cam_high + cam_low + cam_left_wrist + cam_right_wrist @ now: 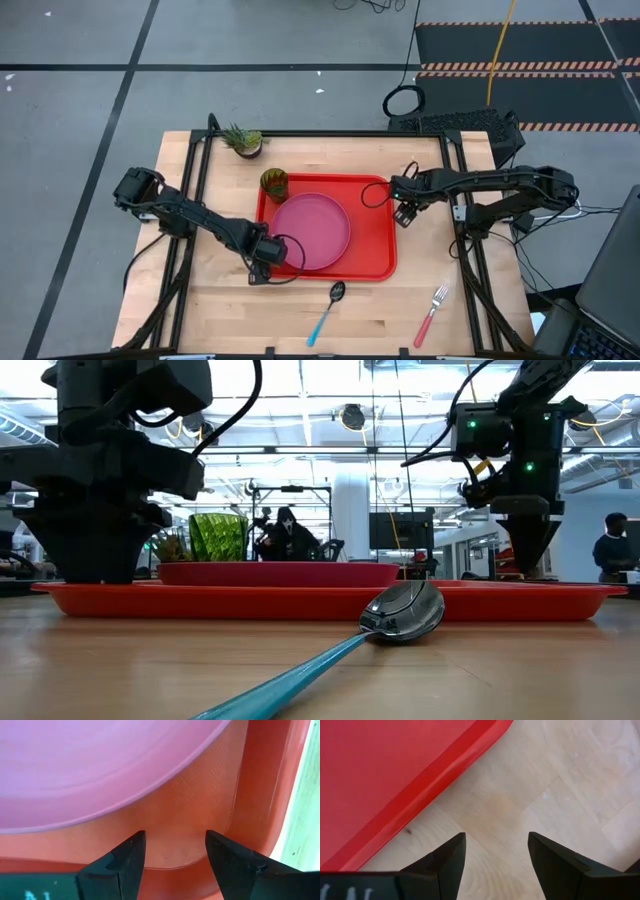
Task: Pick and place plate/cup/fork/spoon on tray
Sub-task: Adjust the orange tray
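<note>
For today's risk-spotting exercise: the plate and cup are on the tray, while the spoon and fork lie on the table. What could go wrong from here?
1. The spoon and fork lie flat on the wood near the table's front edge; a pinch might slip or push them off.
2. The left pincer hangs open at the tray rim beside the plate; swinging away, it could knock either.
3. The cup stands close to the plate, so a bump could tip it.
</note>
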